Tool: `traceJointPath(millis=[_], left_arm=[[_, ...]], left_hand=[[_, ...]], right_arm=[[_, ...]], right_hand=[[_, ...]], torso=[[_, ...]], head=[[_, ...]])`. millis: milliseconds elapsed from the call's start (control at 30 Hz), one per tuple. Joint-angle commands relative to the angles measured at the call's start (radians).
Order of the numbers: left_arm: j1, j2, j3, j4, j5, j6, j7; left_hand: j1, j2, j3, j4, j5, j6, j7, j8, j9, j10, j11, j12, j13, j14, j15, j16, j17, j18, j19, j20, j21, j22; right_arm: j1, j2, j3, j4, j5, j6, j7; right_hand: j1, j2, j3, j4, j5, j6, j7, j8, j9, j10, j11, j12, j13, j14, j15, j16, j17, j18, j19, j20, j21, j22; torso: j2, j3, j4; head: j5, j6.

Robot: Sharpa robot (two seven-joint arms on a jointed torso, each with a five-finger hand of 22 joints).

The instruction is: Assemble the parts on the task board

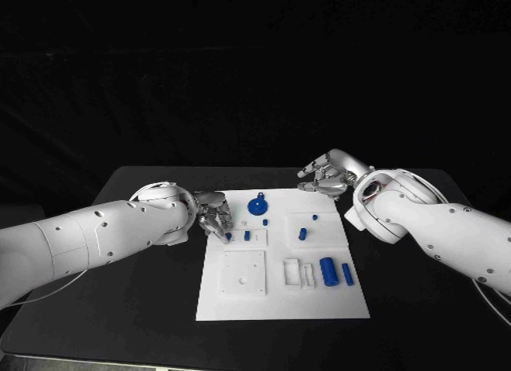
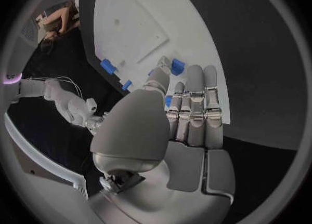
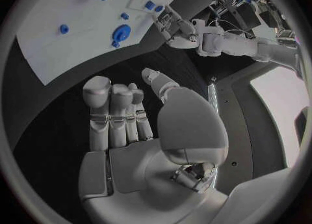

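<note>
While the task board (image 1: pixel 283 297) lies in the lower middle of the head view on the black table (image 1: pixel 121 309), the left hand (image 1: pixel 212 216) sits at the board's upper left edge, fingers pointing down over the small blue parts there. Its fingers lie close together and nearly straight in the left wrist view (image 2: pixel 189 115); whether the fingertips pinch a small blue piece (image 2: pixel 176 66) just beyond them, I cannot tell.

Just right of that hand in the head view stands a round blue part (image 1: pixel 257 206) with a small loop on top, near the board's upper middle. Below it lie two small blue pegs (image 1: pixel 247 235), and further right another short blue piece (image 1: pixel 302 233). Toward the lower right of the board, two blue cylinders (image 1: pixel 328 270) lie side by side beside white slots. A raised square white plate (image 1: pixel 242 272) occupies the board's lower left.

The right hand (image 1: pixel 325 177) hovers above the board's upper right corner, apart from all parts. In the right wrist view its fingers (image 3: pixel 114 115) are loosely curled and hold nothing, with the board (image 3: pixel 72 52) well beyond them.
</note>
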Motion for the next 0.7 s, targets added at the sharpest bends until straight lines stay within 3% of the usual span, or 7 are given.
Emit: traceJointPath(millis=[33, 500, 700], left_arm=[[0.001, 0.005, 0.000, -0.007, -0.008, 0.037, -0.008], [0.000, 0.024, -0.001, -0.027, 0.000, 0.016, 0.003], [-0.001, 0.030, -0.001, -0.030, 0.013, 0.008, 0.001]], left_hand=[[0.008, 0.005, 0.000, -0.010, -0.002, -0.011, 0.002, 0.002, 0.000, -0.011, 0.001, -0.002, -0.001, -0.002, -0.004, 0.007, 0.001, -0.012, 0.002, -0.003, -0.005, 0.008], [-0.001, 0.050, -0.017, -0.029, -0.002, -0.016, 0.006, 0.002, 0.000, -0.011, 0.005, -0.002, -0.001, -0.001, -0.001, 0.012, 0.000, -0.006, 0.004, 0.000, -0.014, 0.046], [-0.016, 0.050, -0.026, -0.021, -0.002, -0.015, 0.014, 0.002, 0.000, -0.005, 0.013, -0.002, -0.001, 0.002, 0.006, 0.015, 0.000, -0.005, 0.007, 0.003, -0.014, 0.049]], right_arm=[[-0.001, 0.000, 0.000, 0.001, -0.010, 0.012, 0.010], [-0.001, 0.001, 0.000, 0.001, -0.010, 0.014, 0.010], [-0.001, 0.002, 0.000, 0.000, -0.010, 0.017, 0.009]], right_hand=[[-0.004, 0.004, 0.001, -0.003, 0.002, 0.004, 0.002, -0.004, 0.001, 0.000, -0.006, 0.002, 0.001, 0.001, -0.005, -0.005, 0.001, 0.015, 0.055, -0.007, -0.001, 0.090], [-0.004, 0.004, 0.001, -0.003, 0.002, 0.004, 0.002, -0.004, 0.001, 0.000, -0.006, 0.002, 0.001, 0.001, -0.005, -0.005, 0.001, 0.015, 0.055, -0.007, -0.001, 0.090], [-0.004, 0.004, 0.001, -0.003, 0.002, 0.004, 0.002, -0.004, 0.001, 0.000, -0.006, 0.002, 0.001, 0.001, -0.005, -0.005, 0.001, 0.015, 0.055, -0.007, -0.001, 0.090]], torso=[[-0.001, -0.0004, 0.0005], [0.000, -0.0002, 0.0002], [-0.001, 0.0000, 0.0002]], head=[[-0.001, -0.001], [-0.002, -0.004], [-0.002, -0.005]])
